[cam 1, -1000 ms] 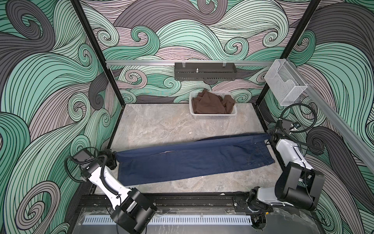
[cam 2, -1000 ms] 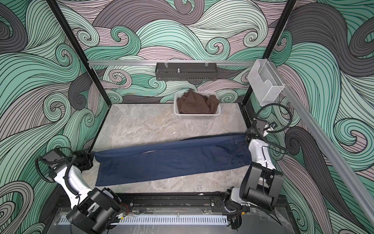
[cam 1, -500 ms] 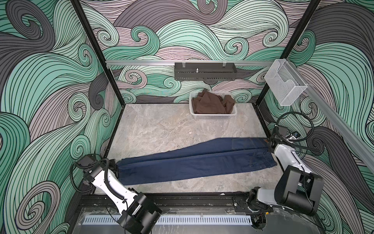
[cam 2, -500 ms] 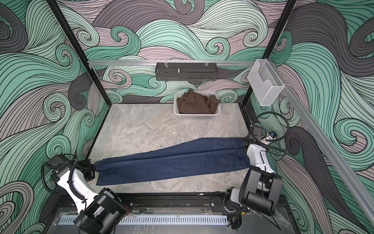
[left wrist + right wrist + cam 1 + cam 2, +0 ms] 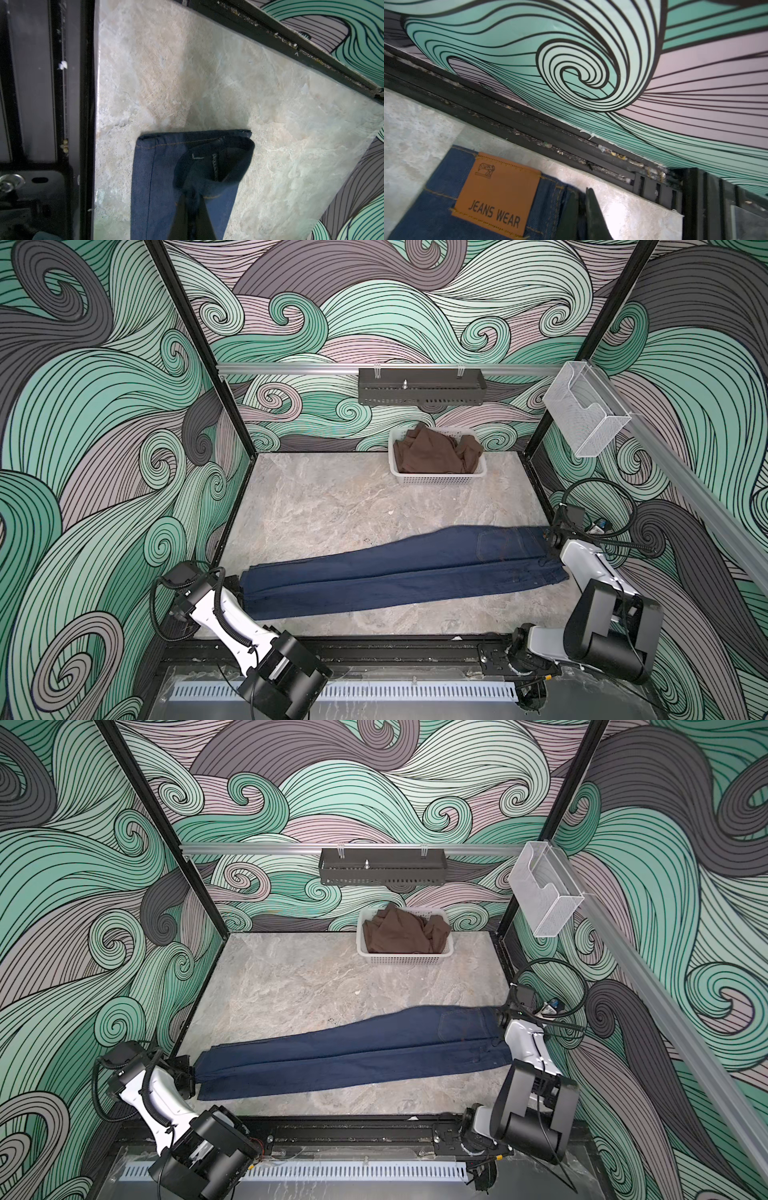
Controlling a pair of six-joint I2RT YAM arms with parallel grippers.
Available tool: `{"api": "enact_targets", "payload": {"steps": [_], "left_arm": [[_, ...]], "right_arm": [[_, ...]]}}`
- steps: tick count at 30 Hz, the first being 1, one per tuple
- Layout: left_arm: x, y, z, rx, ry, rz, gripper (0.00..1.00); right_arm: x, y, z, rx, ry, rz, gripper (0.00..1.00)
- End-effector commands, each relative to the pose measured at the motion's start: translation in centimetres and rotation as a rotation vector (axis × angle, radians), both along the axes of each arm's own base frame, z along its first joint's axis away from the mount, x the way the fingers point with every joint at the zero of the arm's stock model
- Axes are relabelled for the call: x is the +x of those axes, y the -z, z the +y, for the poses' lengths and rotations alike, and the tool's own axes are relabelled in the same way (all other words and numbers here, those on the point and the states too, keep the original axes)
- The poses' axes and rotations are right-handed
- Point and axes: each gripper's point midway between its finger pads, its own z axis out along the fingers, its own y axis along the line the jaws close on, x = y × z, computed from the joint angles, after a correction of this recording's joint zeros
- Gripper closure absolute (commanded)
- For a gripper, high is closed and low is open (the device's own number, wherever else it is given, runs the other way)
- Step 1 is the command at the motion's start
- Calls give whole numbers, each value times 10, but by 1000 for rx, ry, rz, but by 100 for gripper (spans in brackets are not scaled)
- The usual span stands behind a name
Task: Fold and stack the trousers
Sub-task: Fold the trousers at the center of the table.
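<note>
The stone-patterned table [image 5: 332,506] fills the middle of both top views. Across its lower half the trousers [image 5: 395,572] lie flat in one long dark blue band. They slant from the lower left up toward the right edge, with the leg ends at the left and the waist at the right. At the upper middle, against the back wall, a white basket [image 5: 436,480] holds a crumpled brown cloth [image 5: 432,452], well apart from the trousers.

My left gripper [image 5: 237,587] sits at the lower left in a top view, right at the leg ends. In my left wrist view its jaws are clamped tight on a pinch of denim at the bottom middle of the frame. Just beyond them the hem [image 5: 187,138] shows a line of tan stitching, and the upper leg's opening gapes a little.

My right gripper [image 5: 549,536] sits at the right edge in a top view, at the waist end. In my right wrist view its jaws stand almost together at the bottom middle, with a sliver of denim between them. I cannot tell whether they are pinching it. The tan patch [image 5: 497,195] reading JEANS WEAR lies just left of them.
</note>
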Motion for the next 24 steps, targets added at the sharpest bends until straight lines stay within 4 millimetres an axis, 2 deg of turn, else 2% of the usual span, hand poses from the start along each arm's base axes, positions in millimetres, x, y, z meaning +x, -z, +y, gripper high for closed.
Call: {"api": "enact_targets", "payload": {"steps": [1, 3, 6, 9, 13, 16, 19, 21, 24], "left_arm": [[-9, 0, 12, 54, -22, 43, 100], [-8, -1, 13, 56, -23, 36, 98], [-5, -2, 12, 56, -17, 15, 78], [0, -3, 11, 49, -7, -17, 58], [3, -8, 9, 30, -5, -33, 40], [9, -19, 5, 12, 10, -68, 34], [20, -35, -1, -13, 30, -137, 33], [29, -37, -4, -33, 48, -174, 30], [32, -37, -3, -42, 60, -180, 28]], "right_arm": [[-3, -15, -9, -60, 21, 21, 85], [-4, -14, -8, -60, 16, 25, 73], [-6, -14, -6, -56, 12, 28, 56], [-7, -14, -4, -42, 5, 32, 46], [-2, -27, 3, -30, -25, -12, 43], [7, -46, 17, 5, -69, -84, 42], [17, -65, 42, 55, -152, -170, 42], [21, -73, 63, 82, -212, -228, 42], [19, -69, 97, 176, -284, -305, 42]]}}
